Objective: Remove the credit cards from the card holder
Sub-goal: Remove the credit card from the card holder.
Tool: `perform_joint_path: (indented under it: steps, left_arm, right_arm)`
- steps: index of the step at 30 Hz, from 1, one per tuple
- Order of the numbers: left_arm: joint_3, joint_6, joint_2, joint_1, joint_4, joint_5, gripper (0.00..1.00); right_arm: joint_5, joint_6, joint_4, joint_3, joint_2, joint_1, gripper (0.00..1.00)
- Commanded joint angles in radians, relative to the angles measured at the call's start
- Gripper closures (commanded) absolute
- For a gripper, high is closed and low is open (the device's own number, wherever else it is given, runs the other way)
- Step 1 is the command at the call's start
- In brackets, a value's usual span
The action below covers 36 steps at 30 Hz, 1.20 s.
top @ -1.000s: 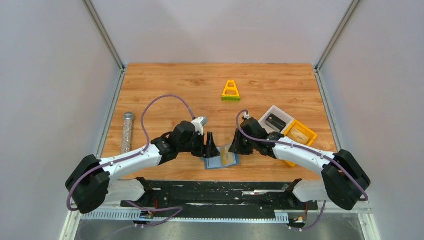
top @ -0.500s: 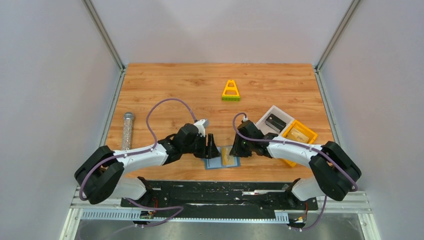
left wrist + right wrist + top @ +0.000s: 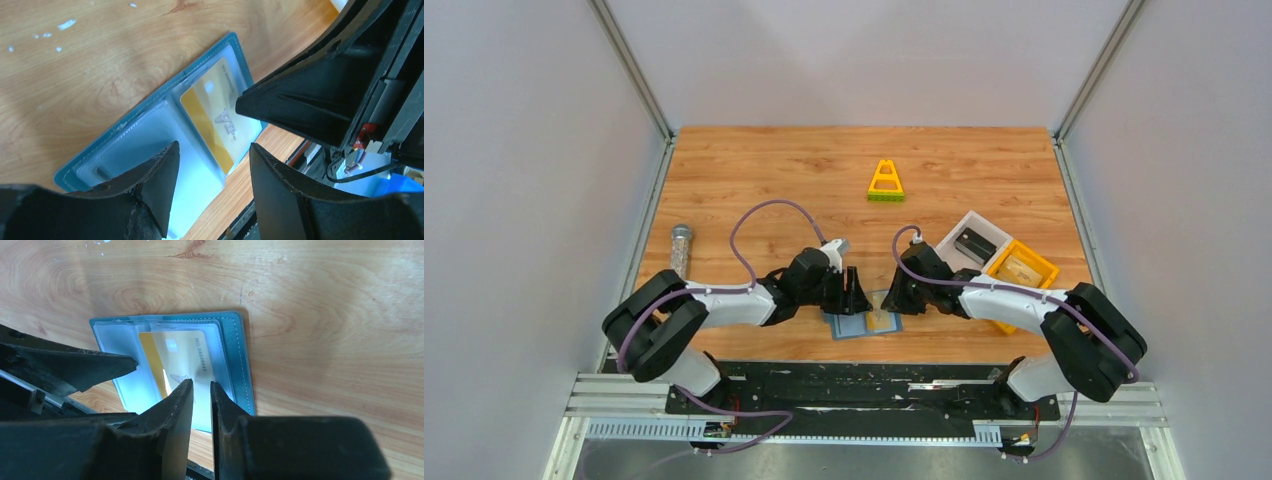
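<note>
Lying under right pincer (image 3: 201, 385), yellow card (image 3: 176, 351), possibly touched.

Left gripper (image 3: 212, 150) narrowed; right gripper (image 3: 201, 385) too

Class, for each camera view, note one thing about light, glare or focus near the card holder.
Top external: even light, no hard shadows, the card holder small. Left wrist: clear pockets shine pale; left gripper's fingers dark, soft-edged. Right wrist: glare patch on the card, printed number legible.

Smooth wood-grain table (image 3: 325, 315); matt, stitched blue card holder (image 3: 239, 360) with glossy clear plastic sleeves (image 3: 145, 135); glossy yellow credit card (image 3: 182, 352).
</note>
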Motion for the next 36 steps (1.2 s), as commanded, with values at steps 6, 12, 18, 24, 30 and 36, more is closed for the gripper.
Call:
perform_joint_path:
  steps: [6, 12, 18, 24, 30, 36]
  left_arm:
    - [-0.010, -0.054, 0.100, 0.004, 0.145, 0.005, 0.41]
    - [-0.024, -0.079, 0.100, 0.004, 0.183, 0.016, 0.44]
    - [-0.036, -0.112, 0.116, 0.004, 0.237, 0.042, 0.56]
    - [-0.038, -0.121, 0.091, 0.004, 0.237, 0.046, 0.79]
    - [-0.040, -0.112, 0.051, 0.006, 0.207, 0.039, 0.98]
    - [-0.057, -0.120, 0.012, 0.029, 0.170, 0.029, 1.00]
  right_arm:
    - [0.019, 0.016, -0.005, -0.043, 0.030, 0.005, 0.79]
    - [0.017, 0.016, 0.001, -0.046, 0.030, 0.005, 0.80]
    - [0.017, 0.018, 0.004, -0.051, 0.034, 0.005, 0.79]
    - [0.022, 0.024, 0.005, -0.056, 0.032, 0.005, 0.80]
    - [0.026, 0.026, 0.005, -0.060, 0.031, 0.004, 0.80]
    - [0.031, 0.031, 0.001, -0.063, 0.031, 0.002, 0.79]
